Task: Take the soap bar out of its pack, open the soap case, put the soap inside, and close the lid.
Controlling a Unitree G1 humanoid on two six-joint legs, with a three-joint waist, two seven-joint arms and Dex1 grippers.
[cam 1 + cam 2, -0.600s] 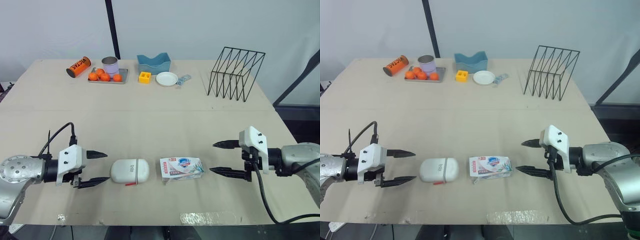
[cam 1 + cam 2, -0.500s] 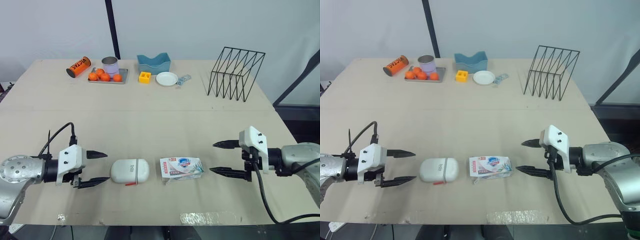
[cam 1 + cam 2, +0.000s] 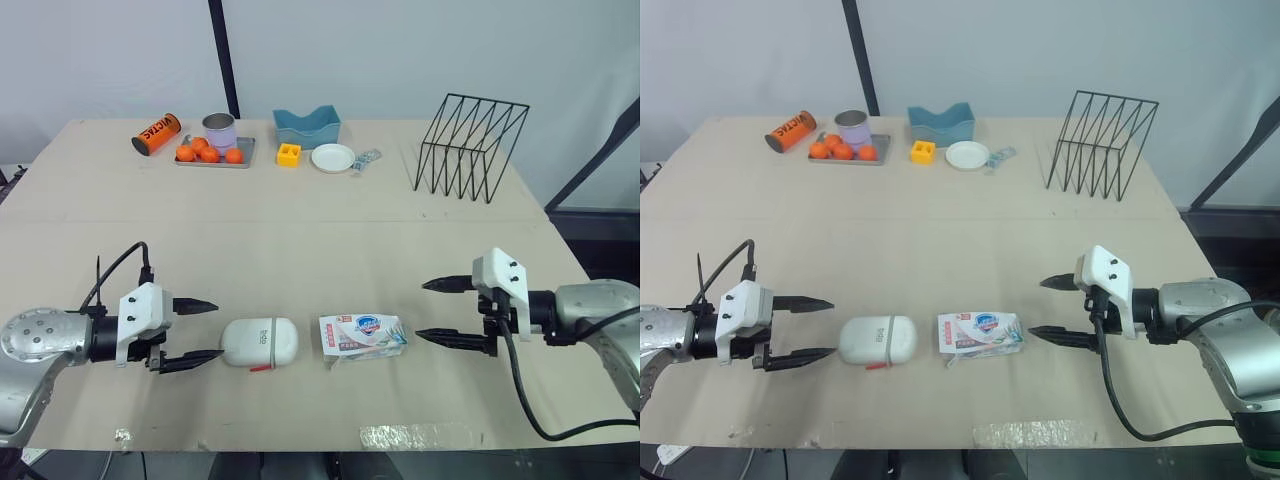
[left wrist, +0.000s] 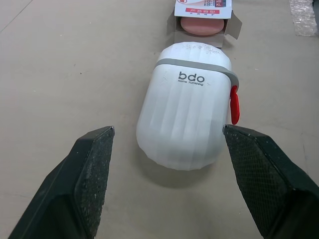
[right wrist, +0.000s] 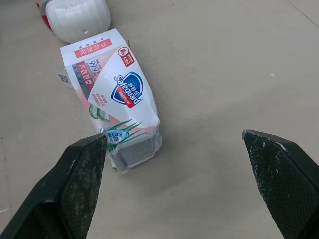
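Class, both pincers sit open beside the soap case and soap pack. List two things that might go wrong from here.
1. The smooth, rounded soap case may slip when the left pincer closes on it.
2. The soap pack lies close to the case, open end toward it; the right pincer might shove it into the case.

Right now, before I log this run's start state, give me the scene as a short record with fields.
soap case: closed, lying on the table between left tool and soap pack
soap pack: lying flat beside the case, apart from it; the end facing the case is open
soap bar: pink, inside the pack
left tool: open, empty, facing the case
right tool: open, empty, facing the pack
task progress: no step done yet
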